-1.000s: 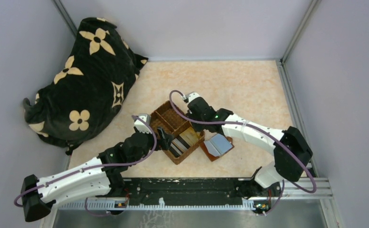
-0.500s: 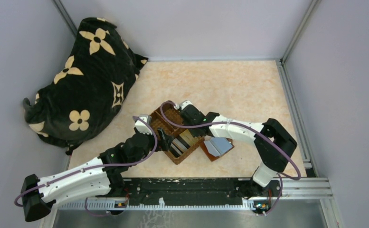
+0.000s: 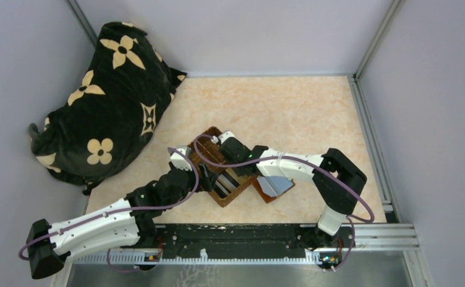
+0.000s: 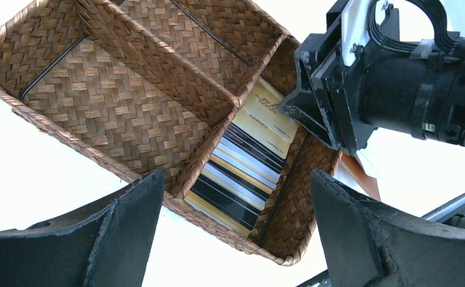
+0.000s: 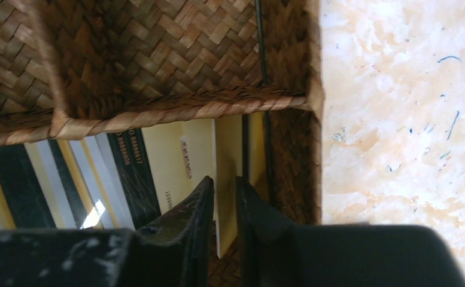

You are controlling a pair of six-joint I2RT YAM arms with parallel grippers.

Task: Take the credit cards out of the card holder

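Two robot arms meet over a woven brown wicker basket [image 4: 111,113] with three compartments, set cornerwise in the middle of a pale orange marbled tabletop [image 3: 289,107]. The credit cards [image 4: 251,167], thin rectangles in gold-tan, whitish and dark tones, lie overlapped in a row in the long compartment on the basket's near-right side. A woven divider separates them from the two smaller compartments.

The right gripper [image 5: 224,182] dips into the far-right end of that compartment. Its black fingers stand a narrow slit apart with a pale gold card's edge showing in the gap; whether they pinch it cannot be told. The left gripper [image 4: 236,179] hangs above the basket's near-left side, fingers spread wide and holding nothing.

The card holder [image 3: 274,186], a small flat reddish-brown wallet with a grey-blue inner face, lies open on the table just beside the basket's right corner, and the right arm's white forearm crosses above its far edge. A black cloth bundle with cream flower motifs [image 3: 104,101] is heaped at the far left, well apart.
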